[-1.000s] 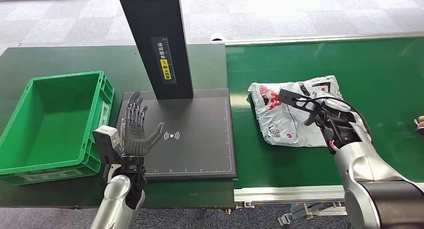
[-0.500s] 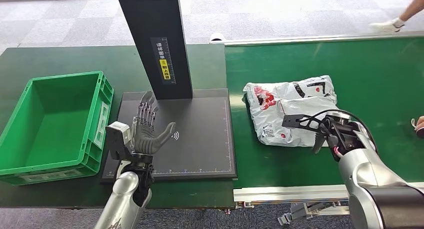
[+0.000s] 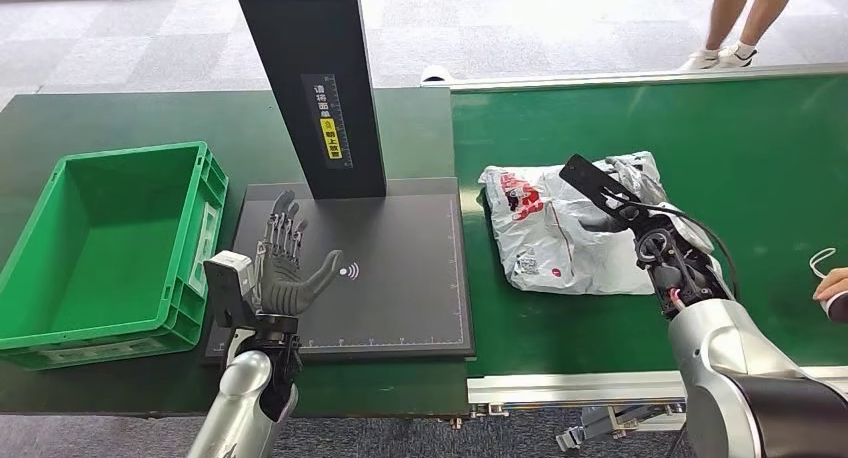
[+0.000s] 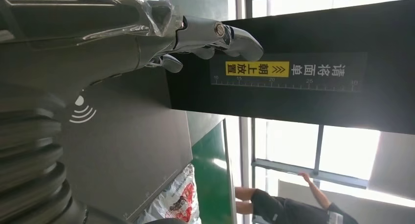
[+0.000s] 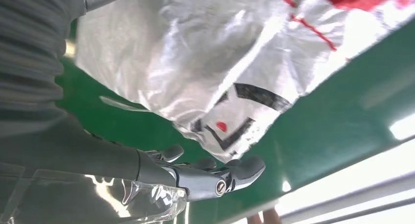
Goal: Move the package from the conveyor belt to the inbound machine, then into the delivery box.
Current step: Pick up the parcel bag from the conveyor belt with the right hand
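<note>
The package (image 3: 555,240), a crumpled white plastic bag with red and black print, lies on the green conveyor belt (image 3: 760,168). My right hand (image 3: 612,200) reaches over its right part with fingers stretched out toward the far edge; nothing is gripped. In the right wrist view the fingers (image 5: 215,177) lie beside the package (image 5: 210,62). My left hand (image 3: 285,265) hovers open, fingers spread, above the black scanner plate (image 3: 400,298) of the inbound machine. The left wrist view shows its fingers (image 4: 220,38) near the black column (image 4: 293,72). The green delivery box (image 3: 100,243) is on the left.
The machine's black column (image 3: 310,78) rises from the plate's far side. A person's legs (image 3: 745,18) stand beyond the belt, and a person's hand (image 3: 832,283) shows at the right edge. A metal rail (image 3: 570,388) borders the belt's near side.
The package has drifted left on the belt. My right hand has risen and reached further over it. My left hand shifted slightly over the plate. A person walked into view beyond the belt.
</note>
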